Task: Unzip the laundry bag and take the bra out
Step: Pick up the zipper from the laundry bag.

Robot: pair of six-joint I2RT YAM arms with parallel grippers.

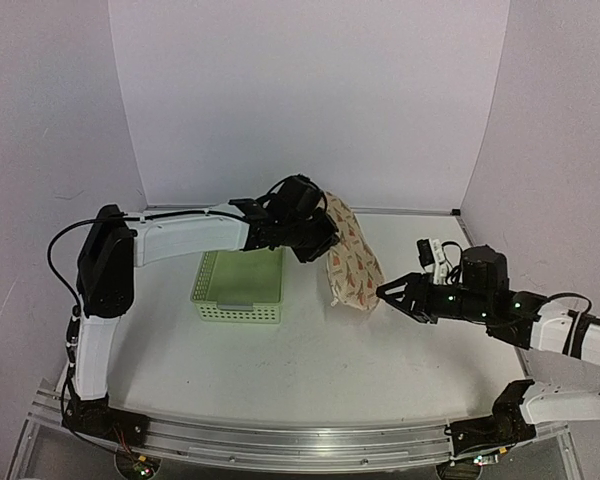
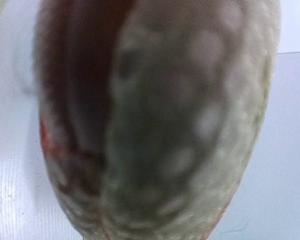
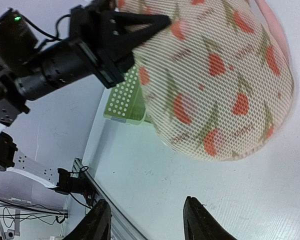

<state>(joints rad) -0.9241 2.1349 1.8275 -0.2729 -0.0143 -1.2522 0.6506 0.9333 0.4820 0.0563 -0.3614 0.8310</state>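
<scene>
The laundry bag (image 1: 352,258), cream mesh with orange-red and green motifs, hangs tilted from my left gripper, right of the basket. It fills the upper right of the right wrist view (image 3: 215,80) and, blurred, the left wrist view (image 2: 190,125). My left gripper (image 1: 323,243) is at the bag's upper left edge and looks shut on it. Its black fingers (image 3: 140,22) lie on the fabric. A dark maroon blur (image 2: 75,100) shows at the bag's left side; I cannot tell if it is the bra. My right gripper (image 1: 384,292) (image 3: 150,225) is open and empty, just short of the bag's near end.
A light green lattice basket (image 1: 238,287) sits left of the bag, under the left arm, and shows in the right wrist view (image 3: 124,97). White walls stand behind and at both sides. A metal rail (image 1: 300,440) runs along the near table edge.
</scene>
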